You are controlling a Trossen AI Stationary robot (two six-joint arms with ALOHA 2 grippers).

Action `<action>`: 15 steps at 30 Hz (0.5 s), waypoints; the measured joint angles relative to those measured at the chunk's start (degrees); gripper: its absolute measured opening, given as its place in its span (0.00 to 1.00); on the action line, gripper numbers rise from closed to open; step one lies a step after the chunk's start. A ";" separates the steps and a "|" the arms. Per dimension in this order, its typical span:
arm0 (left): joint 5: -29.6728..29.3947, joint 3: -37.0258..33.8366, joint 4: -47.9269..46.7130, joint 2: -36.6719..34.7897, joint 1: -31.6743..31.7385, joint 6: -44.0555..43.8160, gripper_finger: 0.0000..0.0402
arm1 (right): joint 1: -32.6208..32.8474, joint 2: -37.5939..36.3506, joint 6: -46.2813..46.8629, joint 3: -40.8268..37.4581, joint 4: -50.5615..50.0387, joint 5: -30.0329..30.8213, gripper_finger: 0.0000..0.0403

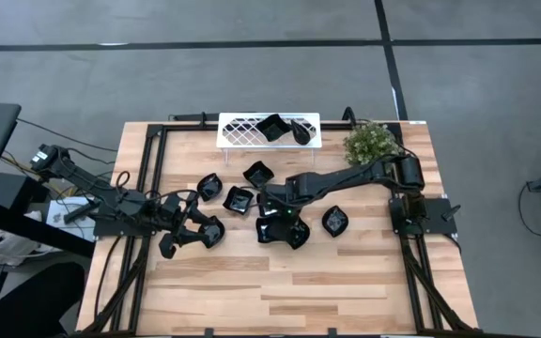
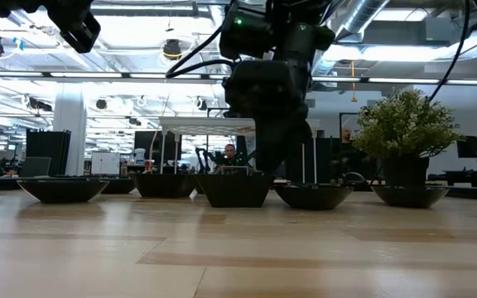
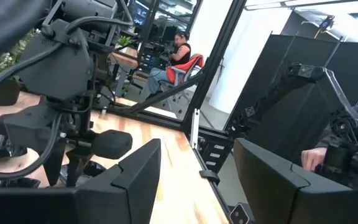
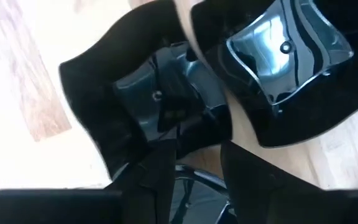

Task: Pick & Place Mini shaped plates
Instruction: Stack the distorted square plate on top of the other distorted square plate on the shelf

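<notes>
Several glossy black mini shaped plates lie mid-table, among them one (image 1: 239,199), one (image 1: 257,173) and one (image 1: 334,221). My right gripper (image 1: 275,214) hangs low over a pair of touching plates (image 1: 283,232). In the right wrist view its fingers (image 4: 151,180) stand apart on either side of the near edge of a wavy plate (image 4: 148,99), with a second plate (image 4: 284,50) beside it. My left gripper (image 1: 184,225) is open and holds nothing, just left of another plate (image 1: 210,230). Pointing steeply down, the right gripper (image 2: 267,157) reaches down to the middle plate (image 2: 234,189).
A white lattice tray (image 1: 238,131) at the back edge holds two black plates (image 1: 272,127). A small potted plant (image 1: 372,143) stands at the back right. A black frame (image 1: 153,169) runs along the table's sides. A person sits in the room beyond (image 3: 180,53).
</notes>
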 joint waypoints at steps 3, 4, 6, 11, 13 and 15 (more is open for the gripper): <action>0.00 0.00 0.00 0.00 0.00 0.07 0.51 | -0.48 0.00 1.33 0.00 -0.09 0.00 0.30; 0.00 0.00 -0.02 0.00 0.00 0.07 0.51 | -0.61 0.01 1.71 0.00 -0.03 0.00 0.30; 0.00 0.00 0.00 0.00 0.00 0.07 0.51 | -0.86 0.42 2.42 0.02 0.20 0.00 0.30; 0.00 0.00 -0.02 0.00 0.00 0.08 0.51 | -0.99 0.55 3.80 0.04 -0.47 -0.07 0.30; 0.00 0.00 -0.02 0.00 0.00 0.09 0.51 | -0.93 0.55 4.40 0.02 -0.74 -0.07 0.30; 0.00 0.00 -0.02 0.00 0.00 0.09 0.51 | -0.92 0.55 4.48 0.04 -0.68 -0.09 0.31</action>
